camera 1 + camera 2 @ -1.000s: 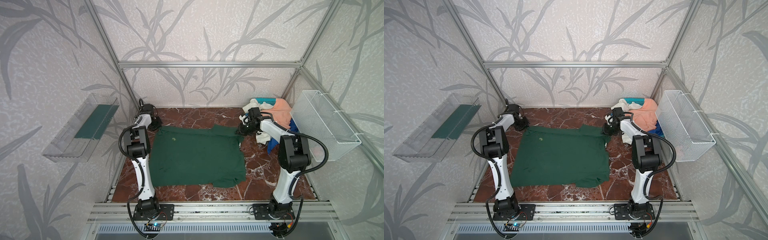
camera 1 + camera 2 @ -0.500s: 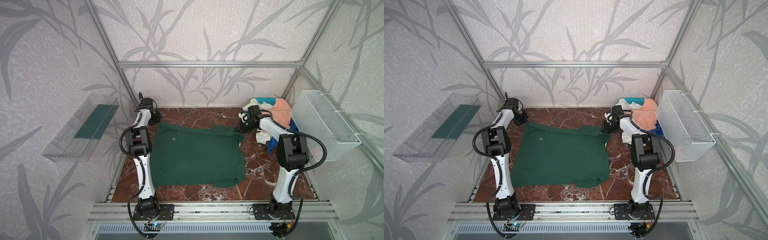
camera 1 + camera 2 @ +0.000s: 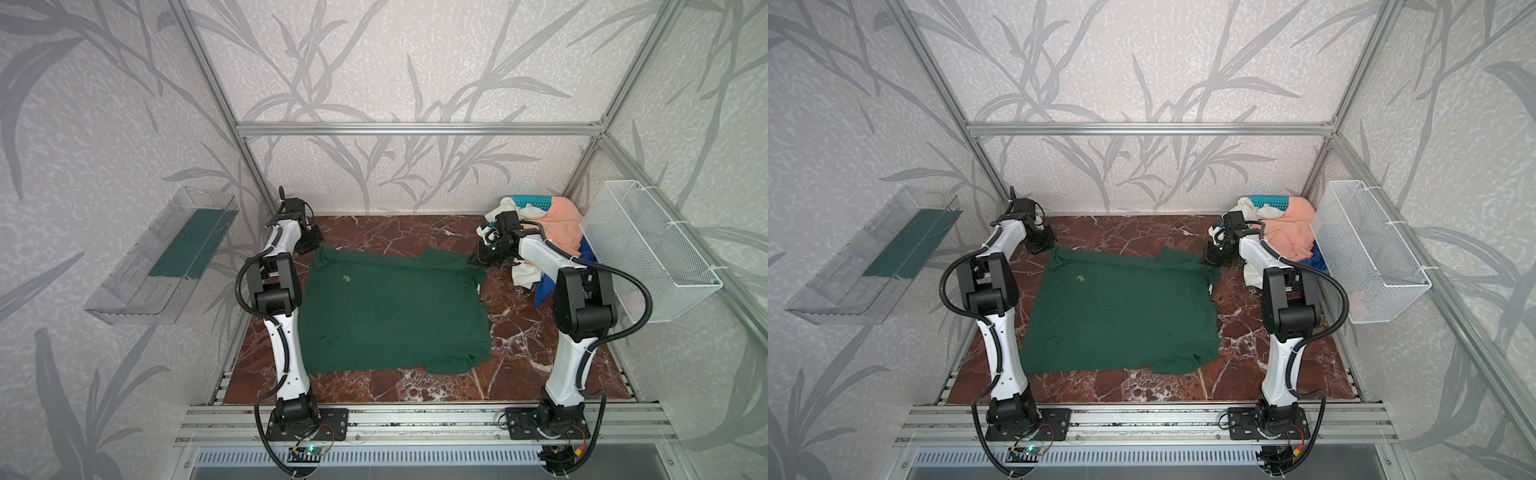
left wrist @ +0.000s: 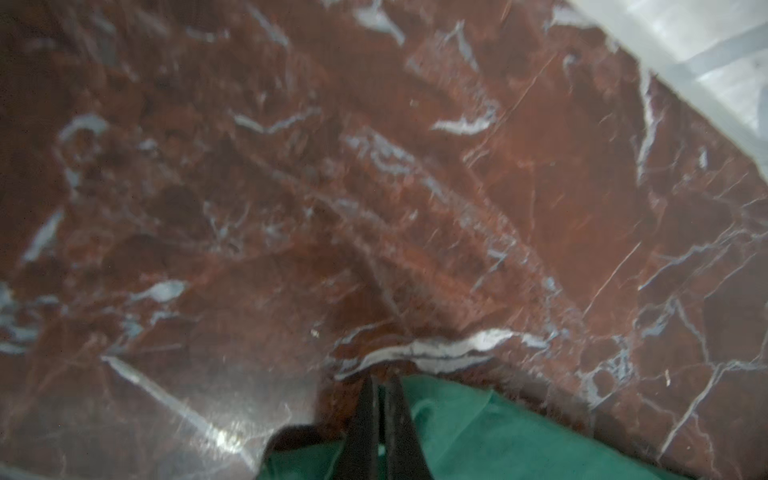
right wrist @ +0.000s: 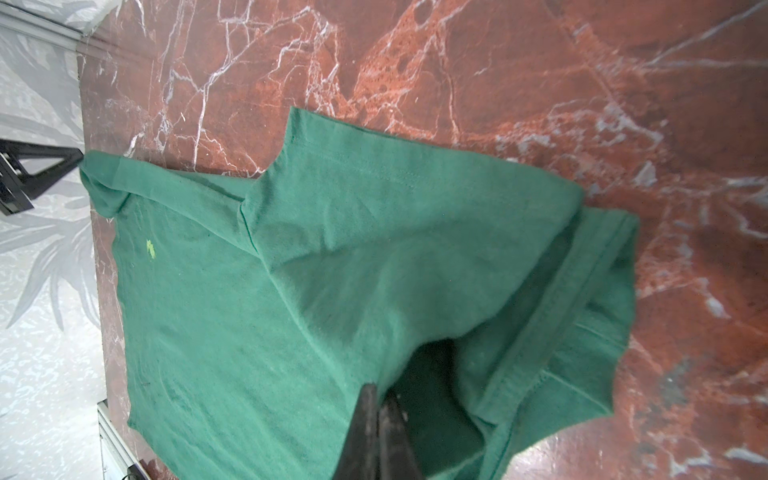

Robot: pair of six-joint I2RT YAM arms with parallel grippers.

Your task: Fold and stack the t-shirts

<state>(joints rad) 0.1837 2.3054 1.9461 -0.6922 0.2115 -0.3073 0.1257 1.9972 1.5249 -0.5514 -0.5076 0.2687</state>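
Observation:
A large dark green t-shirt [image 3: 395, 316] [image 3: 1121, 316] lies spread flat on the red marble table in both top views. My left gripper [image 3: 316, 246] [image 3: 1051, 246] is at its far left corner. In the left wrist view the left gripper [image 4: 380, 380] is shut, pinching the edge of the green cloth [image 4: 478, 432]. My right gripper [image 3: 474, 262] [image 3: 1207, 259] is at the far right corner. The right wrist view shows the right gripper [image 5: 378, 392] shut on a fold of the green t-shirt [image 5: 332, 270]. Peach [image 3: 561, 228], white [image 3: 525, 274] and blue [image 3: 544, 286] t-shirts are piled at the back right.
A teal slotted basket [image 3: 534, 203] sits under the pile in the back right corner. A white wire-mesh basket [image 3: 648, 257] hangs on the right wall and a clear tray [image 3: 166, 257] on the left wall. Bare marble [image 3: 395, 386] runs along the front.
My left gripper has shut on the shirt's far left corner and drawn it slightly back and left. The right gripper has stayed shut on its corner, nearly still.

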